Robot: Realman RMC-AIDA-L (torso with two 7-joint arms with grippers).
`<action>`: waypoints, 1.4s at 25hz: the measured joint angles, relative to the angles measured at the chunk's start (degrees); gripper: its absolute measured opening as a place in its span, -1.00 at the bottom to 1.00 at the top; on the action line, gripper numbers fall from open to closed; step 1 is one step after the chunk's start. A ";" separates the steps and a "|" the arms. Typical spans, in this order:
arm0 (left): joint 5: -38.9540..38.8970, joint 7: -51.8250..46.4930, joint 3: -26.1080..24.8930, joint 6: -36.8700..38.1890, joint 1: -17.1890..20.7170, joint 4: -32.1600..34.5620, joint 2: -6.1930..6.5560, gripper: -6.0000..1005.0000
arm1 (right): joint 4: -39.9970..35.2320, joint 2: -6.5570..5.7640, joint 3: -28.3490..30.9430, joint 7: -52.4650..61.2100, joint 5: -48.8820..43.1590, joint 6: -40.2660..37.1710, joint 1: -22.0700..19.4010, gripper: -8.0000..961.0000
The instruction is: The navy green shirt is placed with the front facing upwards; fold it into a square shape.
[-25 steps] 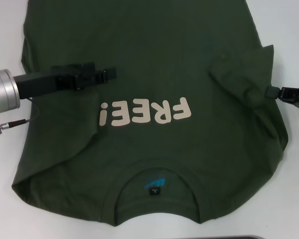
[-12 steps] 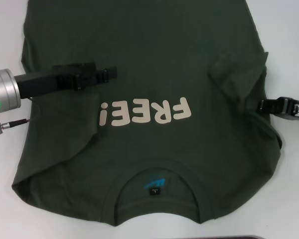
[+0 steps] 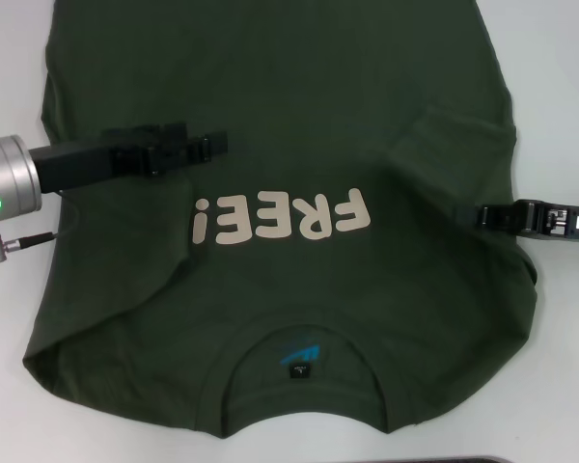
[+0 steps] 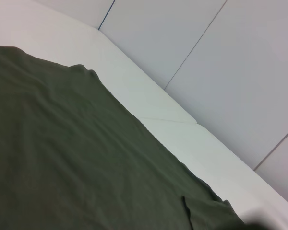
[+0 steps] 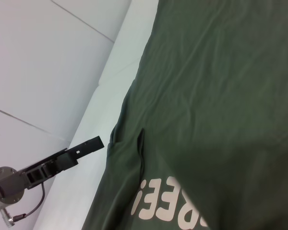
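Observation:
The navy green shirt lies spread on the white table, front up, with its cream "FREE!" lettering in the middle and the collar at the near edge. My left gripper hovers over the shirt's left chest area; it also shows in the right wrist view, with nothing seen in it. My right gripper reaches in from the right and is shut on the shirt's right side, which is drawn inward into a fold. In the left wrist view, only the shirt, the table and the wall panels show.
The white table shows on both sides of the shirt. Pale wall panels stand behind the table's far edge. A dark strip runs along the near edge of the head view.
My right gripper has moved inward to the left and nearer, pulling the shirt's right side with it; the raised fold there has flattened. The left arm has stayed put.

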 joint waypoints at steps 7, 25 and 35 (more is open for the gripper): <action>0.00 0.01 0.00 -0.13 0.00 0.26 0.08 0.77 | 0.04 -0.09 -0.34 1.41 -0.40 0.06 0.46 -0.86; 0.00 0.18 0.00 -0.47 -0.09 0.27 0.02 0.77 | -0.76 -3.13 8.01 -1.68 1.31 -6.43 -2.49 0.49; -0.08 0.16 0.00 -0.16 -0.81 0.36 -0.01 0.77 | -0.75 -4.49 8.59 -1.62 0.95 -8.04 -6.07 0.75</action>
